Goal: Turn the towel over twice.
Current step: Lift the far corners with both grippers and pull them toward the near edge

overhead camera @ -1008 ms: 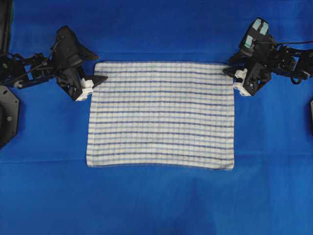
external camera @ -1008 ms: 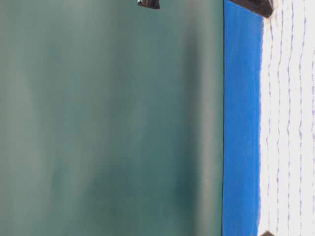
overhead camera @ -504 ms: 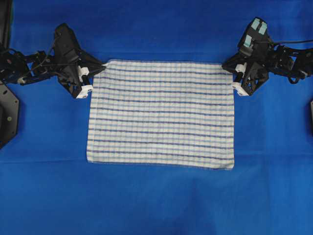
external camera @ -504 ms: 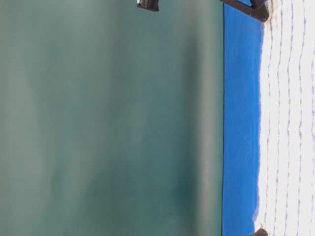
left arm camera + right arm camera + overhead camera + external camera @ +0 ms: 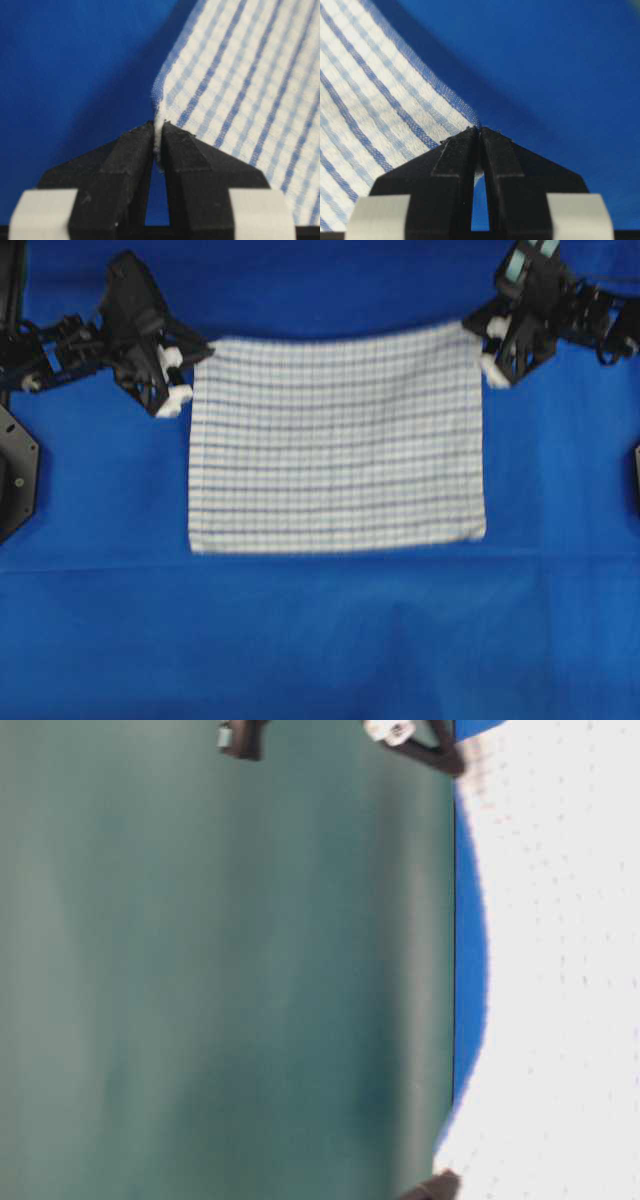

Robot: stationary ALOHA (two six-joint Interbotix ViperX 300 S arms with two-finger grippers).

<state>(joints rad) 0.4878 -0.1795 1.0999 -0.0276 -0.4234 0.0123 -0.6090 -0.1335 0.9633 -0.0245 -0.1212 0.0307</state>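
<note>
Cloth is pinched at two corners of the towel (image 5: 336, 440), one by each gripper. The left gripper (image 5: 157, 136) is closed on a corner of the striped fabric, which is squeezed between the two black fingers (image 5: 131, 165) so that a thin white edge rises from their tips; from there the towel spreads up and away to the right of the fingers. The right gripper (image 5: 479, 131) is likewise clamped on the opposite corner, the hem meeting the tips of its fingers (image 5: 504, 160) and the stripes running off to their left. In the overhead view the left gripper (image 5: 190, 368) is seen at the towel's far left corner and the right gripper (image 5: 472, 338) at its far right corner, with the far edge sagging slightly between them. The near edge appears to lie on the blue table cover (image 5: 320, 640), though the blur makes this uncertain. In the table-level view the towel (image 5: 560, 970) is seen as a pale, washed-out sheet whose far edge bows between two dark finger shapes, the corners being raised above the blue surface (image 5: 468, 980); which gripper is which cannot be told there.
</note>
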